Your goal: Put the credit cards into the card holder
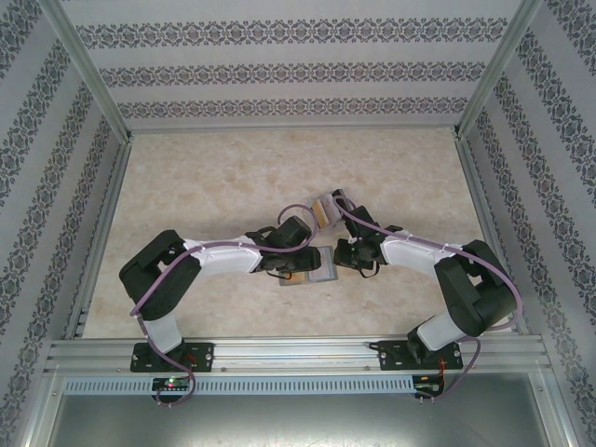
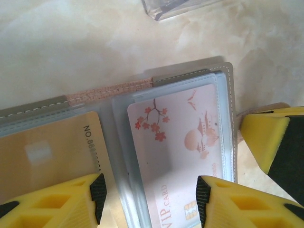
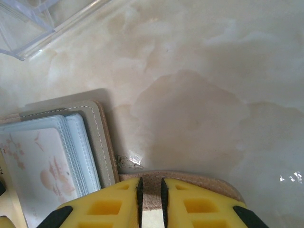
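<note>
Left gripper (image 2: 150, 192) stands spread above the open card holder (image 2: 229, 95), one finger over each inner panel, gripping nothing; a gold card (image 2: 42, 152) lies over the left panel, beneath one finger; a pale blossom-printed card (image 2: 180, 137) sits in the clear sleeve of the right panel; the holder lies flat on the marbled table (image 3: 213, 71) between both arms. Right gripper (image 3: 151, 194) stands over a tan tab (image 3: 199, 183) at the holder's right edge, fingers almost together; a clear plastic box (image 3: 28, 23) rests near the holder's far side.
</note>
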Motion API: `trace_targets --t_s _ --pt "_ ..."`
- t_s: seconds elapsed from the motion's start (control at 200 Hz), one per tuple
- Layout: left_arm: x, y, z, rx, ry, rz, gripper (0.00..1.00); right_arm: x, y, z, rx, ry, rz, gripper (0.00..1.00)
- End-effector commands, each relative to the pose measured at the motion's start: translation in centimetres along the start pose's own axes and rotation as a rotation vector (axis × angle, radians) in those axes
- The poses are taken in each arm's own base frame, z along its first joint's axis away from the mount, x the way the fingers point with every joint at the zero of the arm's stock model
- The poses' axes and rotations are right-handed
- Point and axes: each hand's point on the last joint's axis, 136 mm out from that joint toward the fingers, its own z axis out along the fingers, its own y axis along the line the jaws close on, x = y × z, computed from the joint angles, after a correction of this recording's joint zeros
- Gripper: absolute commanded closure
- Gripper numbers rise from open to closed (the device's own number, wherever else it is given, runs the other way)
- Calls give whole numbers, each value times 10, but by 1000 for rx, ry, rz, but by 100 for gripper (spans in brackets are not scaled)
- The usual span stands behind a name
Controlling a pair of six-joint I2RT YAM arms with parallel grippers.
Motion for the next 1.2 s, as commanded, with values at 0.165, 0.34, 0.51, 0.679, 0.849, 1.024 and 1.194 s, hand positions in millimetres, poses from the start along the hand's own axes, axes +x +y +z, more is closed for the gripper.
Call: trace_targets --t_s 0.165,0.34,0.51,0.679,0.849,1.024,1.194 --pt "-6 -17 -18 55 -33 80 41 3 6 -2 -12 13 -6 75" --pt "-20 -24 -37 70 -106 90 38 -15 14 -33 -31 -79 -29 67" --pt "-33 -18 -54 69 -181 70 33 -37 13 -66 -60 -173 -22 60" --pt "-48 -2 -59 84 -206 -1 30 -58 8 -88 -60 -250 -21 56" --pt "-62 7 -55 155 -207 -96 29 -78 5 -97 -24 -269 -44 56" --pt "-79 6 -42 177 -179 -144 29 -102 -5 -98 78 -261 -86 56" --pt "-98 -6 -25 207 -152 -168 31 -122 -2 -94 81 -240 -109 54"
